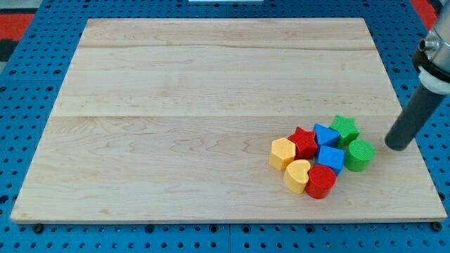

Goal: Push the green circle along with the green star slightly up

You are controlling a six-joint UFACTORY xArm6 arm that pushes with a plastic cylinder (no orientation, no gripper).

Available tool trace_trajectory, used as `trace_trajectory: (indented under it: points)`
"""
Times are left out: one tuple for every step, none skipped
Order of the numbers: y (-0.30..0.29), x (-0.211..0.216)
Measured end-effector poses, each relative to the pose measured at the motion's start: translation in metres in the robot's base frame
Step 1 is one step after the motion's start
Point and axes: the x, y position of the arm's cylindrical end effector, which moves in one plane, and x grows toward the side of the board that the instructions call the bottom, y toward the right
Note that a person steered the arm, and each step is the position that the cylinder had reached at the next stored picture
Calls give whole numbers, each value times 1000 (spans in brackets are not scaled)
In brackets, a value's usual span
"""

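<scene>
The green circle (359,154) stands at the right end of a tight cluster of blocks in the board's lower right. The green star (344,129) sits just above and left of it, touching the cluster. My tip (397,145) is on the board to the right of the green circle, a small gap apart, roughly level with the circle's upper edge. The dark rod leans up toward the view's right edge.
The cluster also holds a blue block (325,135), a blue cube (330,159), a red star (304,143), a red cylinder (321,181), a yellow hexagon (283,153) and a yellow heart (297,176). The wooden board's right edge (415,147) is close by.
</scene>
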Motion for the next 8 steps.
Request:
trace_trajectory:
  points:
    - [-8,24]
    - [-35,29]
    - [-47,36]
    - [-50,60]
    - [-71,55]
    - [-82,30]
    - [-84,13]
    - [-84,0]
